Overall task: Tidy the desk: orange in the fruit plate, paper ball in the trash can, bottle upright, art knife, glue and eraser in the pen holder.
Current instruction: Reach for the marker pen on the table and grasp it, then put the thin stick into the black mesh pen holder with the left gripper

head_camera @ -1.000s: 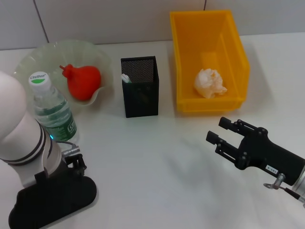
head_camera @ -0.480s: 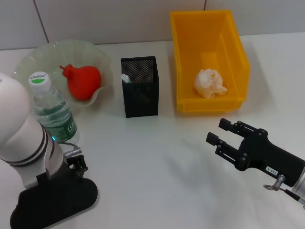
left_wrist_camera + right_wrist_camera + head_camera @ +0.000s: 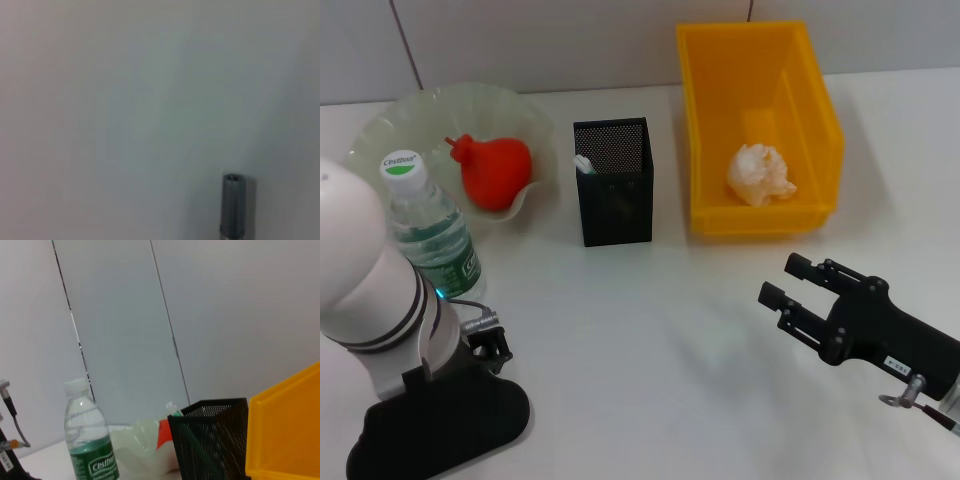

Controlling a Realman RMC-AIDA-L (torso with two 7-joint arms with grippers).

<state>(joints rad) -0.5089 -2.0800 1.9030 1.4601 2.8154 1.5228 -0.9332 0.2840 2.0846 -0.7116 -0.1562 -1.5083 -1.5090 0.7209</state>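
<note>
Head view hides most of the left gripper (image 3: 440, 430): its black body lies low on the white surface (image 3: 650, 320) at the near left, under the bulky white arm, and I cannot tell how its fingers stand. The left wrist view gives only blank pale surface and the tip of a grey rod (image 3: 233, 210) cut off by the frame edge; what it is cannot be made out.

The right gripper (image 3: 790, 282) hovers over the near right of the surface, its black fingers spread apart with nothing between them, pointing toward the pen holder (image 3: 614, 182) and trash can (image 3: 817, 120). The arm behind it runs off the lower right corner.

The bottle (image 3: 428, 232) stands upright just beside the left arm, its lower part masked by the arm's white shell. The orange (image 3: 496, 171) sits in the fruit plate (image 3: 380, 130) at the far left. The paper ball (image 3: 762, 174) lies on the floor of the trash can. Only the white and green top of the glue (image 3: 583, 165) pokes above the pen holder's rim; anything else inside is lost behind the dark mesh.

From the right wrist view, side on, the bottle (image 3: 90, 442) shows its green label, with the plate (image 3: 135, 447), a sliver of orange (image 3: 165, 434), the glue tip (image 3: 172, 409), pen holder (image 3: 212, 442) and the bin's yellow wall (image 3: 285, 427) lined up.
</note>
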